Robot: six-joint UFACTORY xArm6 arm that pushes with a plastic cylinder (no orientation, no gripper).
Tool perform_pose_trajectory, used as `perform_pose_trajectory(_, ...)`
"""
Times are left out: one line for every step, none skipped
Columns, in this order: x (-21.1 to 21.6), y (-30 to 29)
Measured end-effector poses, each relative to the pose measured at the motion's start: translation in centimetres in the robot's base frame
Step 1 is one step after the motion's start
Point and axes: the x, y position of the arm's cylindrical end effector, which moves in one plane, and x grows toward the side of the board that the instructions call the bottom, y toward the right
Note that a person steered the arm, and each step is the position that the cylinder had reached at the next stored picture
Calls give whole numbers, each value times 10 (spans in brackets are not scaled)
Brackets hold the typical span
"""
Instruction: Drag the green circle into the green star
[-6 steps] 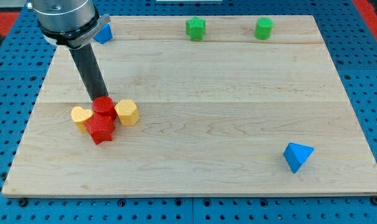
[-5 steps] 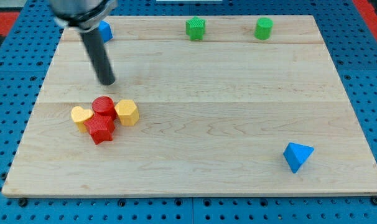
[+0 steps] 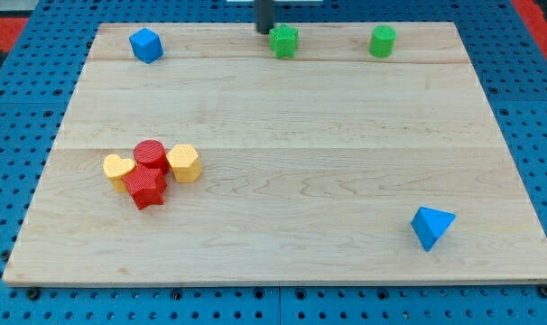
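Observation:
The green circle stands near the board's top edge, right of centre. The green star stands to its left along the same edge, about a hundred pixels away. My tip is at the view's top, just left of the green star and close to it; I cannot tell if they touch. Only the lowest part of the rod shows.
A blue block sits at the top left. A cluster at the left holds a red circle, a red star, a yellow heart and a yellow hexagon. A blue triangle lies at the bottom right.
My tip has moved from beside the red circle at the left up and to the right, to the top edge next to the green star. No block has moved.

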Motion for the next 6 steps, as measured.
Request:
perform_pose_trajectory(12,43)
perform_pose_trajectory(27,45)
perform_pose_trajectory(42,21)
perform_pose_trajectory(42,-26)
perform_pose_trajectory(42,-42)
perform_pose_trajectory(42,-25)
